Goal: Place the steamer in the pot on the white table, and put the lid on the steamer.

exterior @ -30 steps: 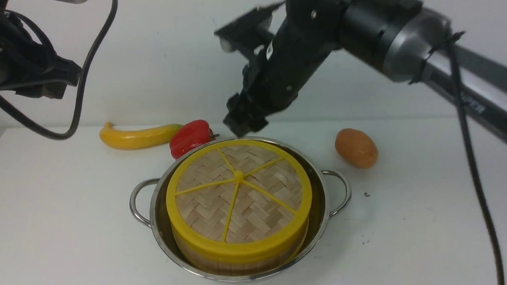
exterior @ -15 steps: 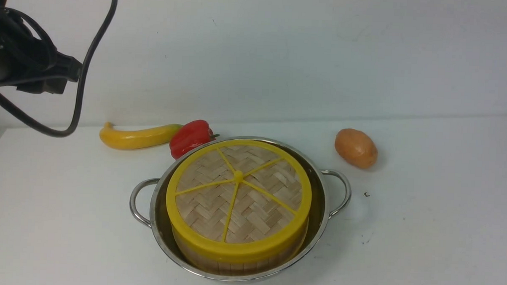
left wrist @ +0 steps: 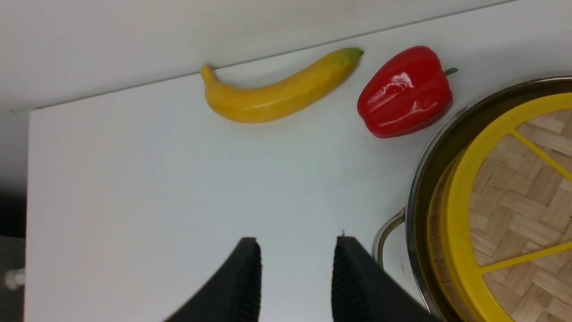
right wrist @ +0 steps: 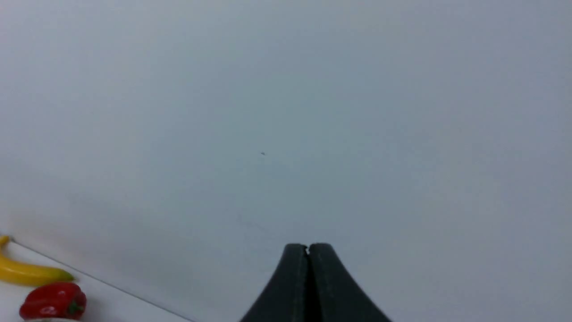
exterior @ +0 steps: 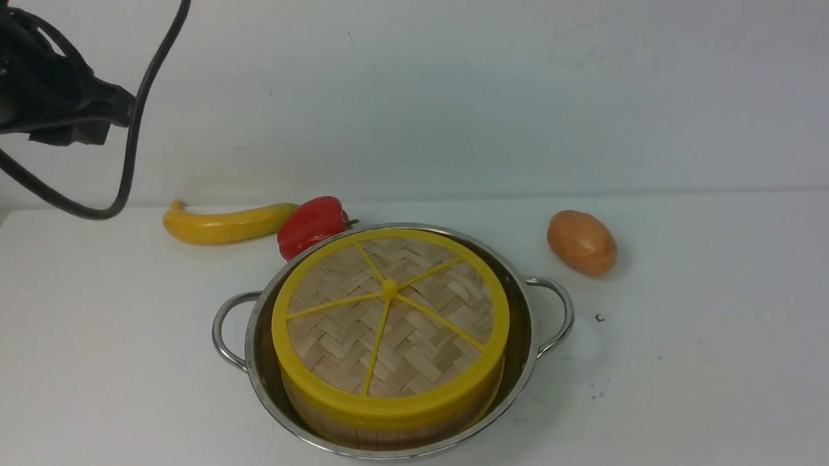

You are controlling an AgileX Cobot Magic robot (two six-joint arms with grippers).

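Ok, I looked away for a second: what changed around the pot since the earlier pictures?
The right arm, above the far rim of the pot a second ago, has left the front view; the right claw is shut and empty, facing the wall. Unchanged: lid on the steamer in the pot, banana, pepper, potato. The left claw is open.

yellow-rimmed woven lid (exterior: 389,322), shiny steel pot (exterior: 529,333), red pepper (exterior: 311,224)

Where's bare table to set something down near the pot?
Biggest bare patch of the white table: right of the pot, in front of the potato, only small specks. Second: left of the pot, in front of the banana. Crowded: behind the pot's left side, red bell pepper close against the rim, banana beside it.
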